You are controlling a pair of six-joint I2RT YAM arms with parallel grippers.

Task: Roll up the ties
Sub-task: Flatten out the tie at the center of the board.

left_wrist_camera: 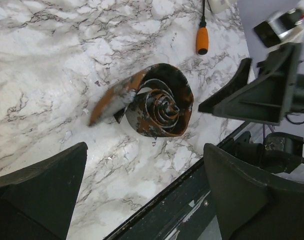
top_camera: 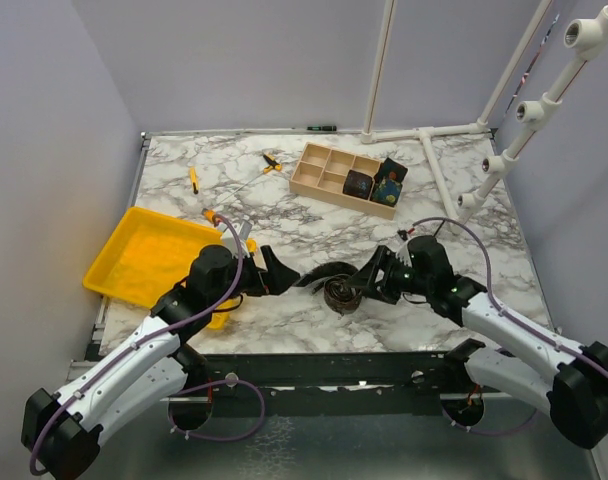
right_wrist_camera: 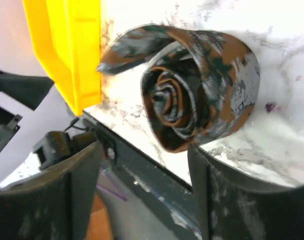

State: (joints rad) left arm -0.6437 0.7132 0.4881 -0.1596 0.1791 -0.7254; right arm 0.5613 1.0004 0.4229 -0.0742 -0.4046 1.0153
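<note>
Hovering with its jaws spread wide, the right gripper (right_wrist_camera: 144, 150) clamps on nothing; the rust-brown mottled tie (right_wrist_camera: 197, 105) lies just beyond its fingertips, and whether the right-hand finger brushes the coil I cannot tell. Facing it from the other side, the left gripper (left_wrist_camera: 144, 150) is equally open and empty, with the same tie (left_wrist_camera: 159, 107) on the marble table (left_wrist_camera: 52, 60) a little ahead of its fingers. From above, the two grippers flank the roll near the table's front edge, the left gripper (top_camera: 274, 268) near the free end and the right gripper (top_camera: 372, 280) close beside the coil (top_camera: 339, 293).

The tie is wound into a loose spiral that lies flat, layers showing from above. Its loose tail (left_wrist_camera: 109, 102) is not yet wrapped in and sticks out toward the yellow tray (top_camera: 134, 260).

Farther back, a wooden organizer (top_camera: 319, 170) holds three dark rolled ties (top_camera: 357, 183) in compartments at its right end, one with a blue and green print (top_camera: 389, 183).

By my reading the task is well along: three rolls are stowed and this one is nearly formed. What seems left is to wind in the tail, tighten the coil, and probably set it in the organizer. No unrolled tie shows elsewhere.
</note>
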